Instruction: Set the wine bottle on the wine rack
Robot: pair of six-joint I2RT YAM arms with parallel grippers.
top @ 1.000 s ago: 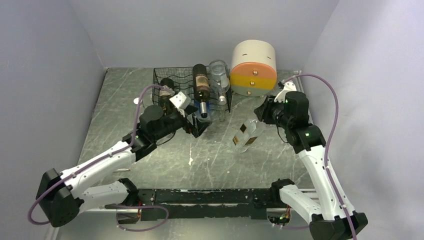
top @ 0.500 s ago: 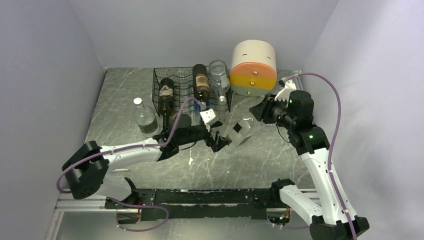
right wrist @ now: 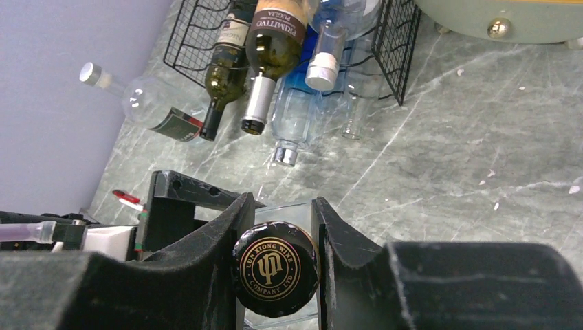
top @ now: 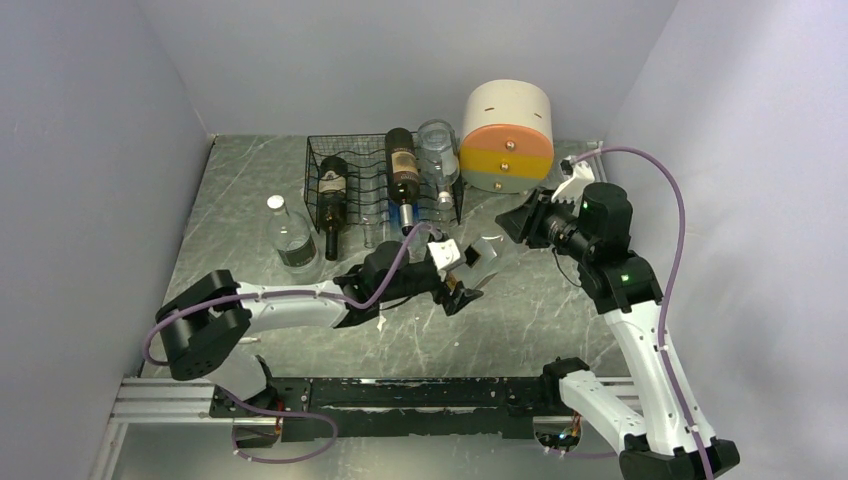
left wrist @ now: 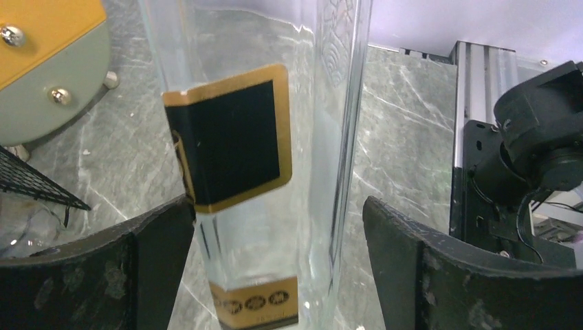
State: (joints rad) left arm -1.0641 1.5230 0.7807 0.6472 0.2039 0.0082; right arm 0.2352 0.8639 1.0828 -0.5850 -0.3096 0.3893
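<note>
The wine bottle (top: 486,256) is clear and square-sided with a black and gold label (left wrist: 234,137), and it hangs tilted over the table's middle. My right gripper (top: 522,222) is shut on its black gold-printed cap (right wrist: 275,268), one finger on each side. My left gripper (top: 462,278) stands open around the bottle's lower body. Its left finger (left wrist: 158,268) is close against the glass and the right finger (left wrist: 426,268) stands apart from it. The black wire wine rack (top: 345,140) sits at the back, behind and left of the held bottle, with several bottles lying in it.
A round cream, orange and yellow drawer unit (top: 507,135) stands right of the rack. A clear round bottle (top: 290,238) stands on the table left of the rack. Bottle necks (right wrist: 258,110) stick out of the rack's front. Grey walls close in both sides.
My left arm has swung from the rack's front to the right, and its open jaws now straddle the bottle. The right gripper has raised the bottle slightly and kept its grip.
</note>
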